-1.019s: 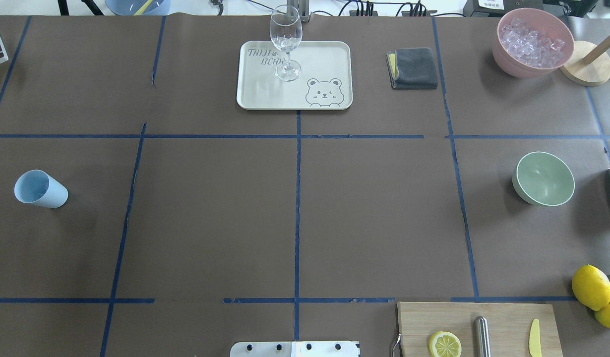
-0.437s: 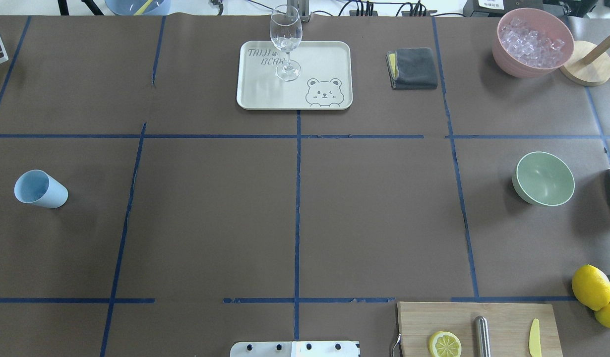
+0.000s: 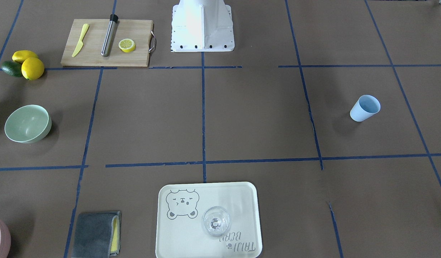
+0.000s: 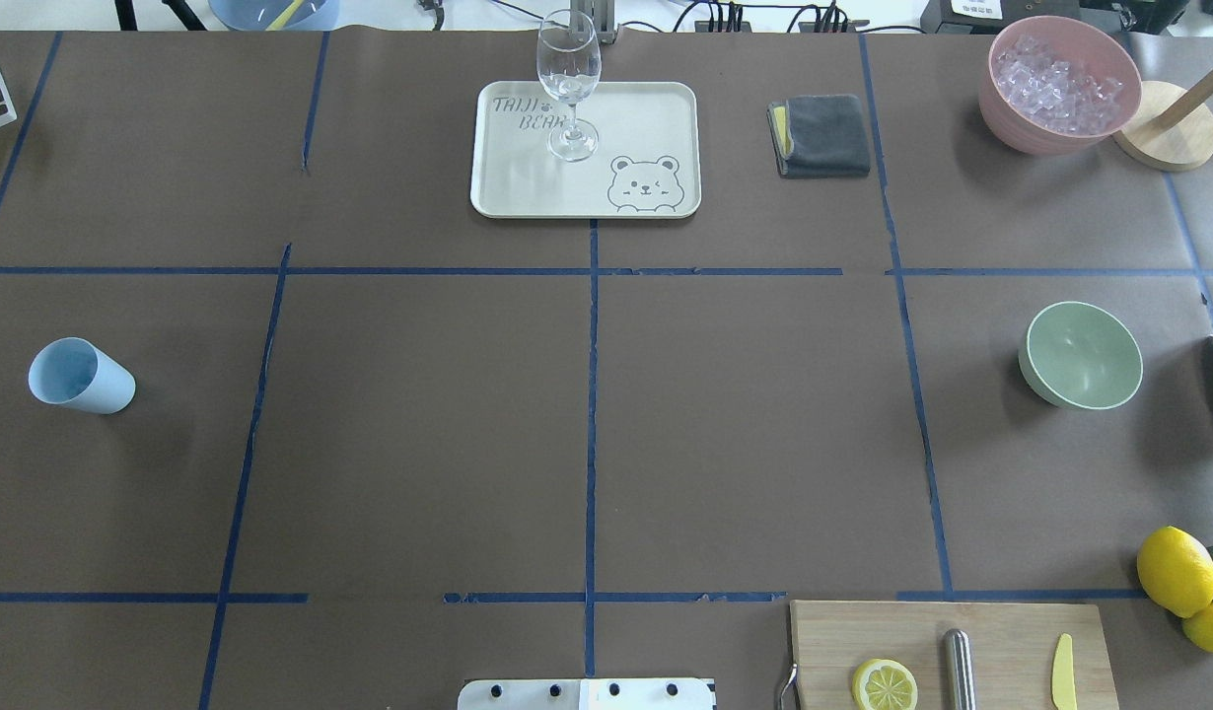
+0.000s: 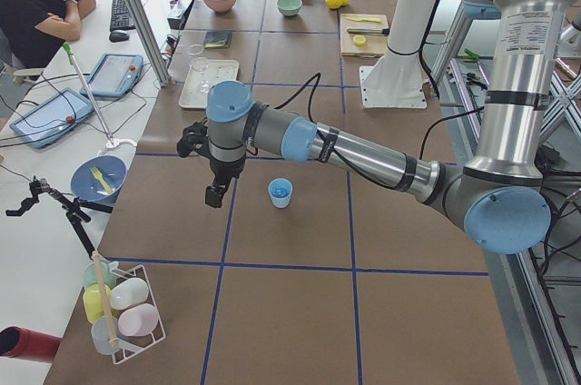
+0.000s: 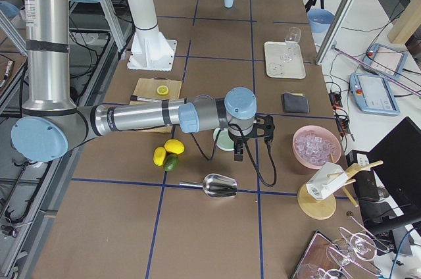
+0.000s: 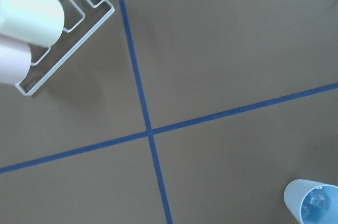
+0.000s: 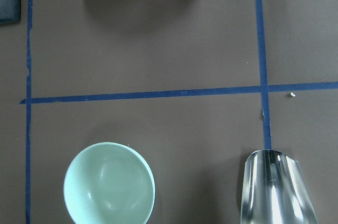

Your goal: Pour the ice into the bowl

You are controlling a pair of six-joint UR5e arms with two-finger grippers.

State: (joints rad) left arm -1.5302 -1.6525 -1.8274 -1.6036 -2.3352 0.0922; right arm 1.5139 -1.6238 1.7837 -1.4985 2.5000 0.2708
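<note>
Mint-green, the bowl (image 4: 1081, 355) stands upright on the table (image 4: 745, 424), far over on my right side. The ice (image 7: 318, 202) lies in the bottom of the cup (image 7: 291, 198), a few small clear cubes. That cup stands upright far over on my left, well apart from the bowl.

My left fingers (image 5: 216, 192) hang above the table near the cup, off to its side and not touching it. Only the side camera shows them, so I cannot tell how wide they stand. My left wrist camera looks down on the cup at its lower right corner.

My right fingers (image 6: 237, 152) hang high above the table, pointing down. Again only the side view shows them, and I cannot tell their spread. A steel scoop (image 8: 277, 189) lies on the table near the bowl, apart from it. The pink bowl (image 4: 1001, 108), heaped with more clear cubes, sits at the table's far right corner.
</note>
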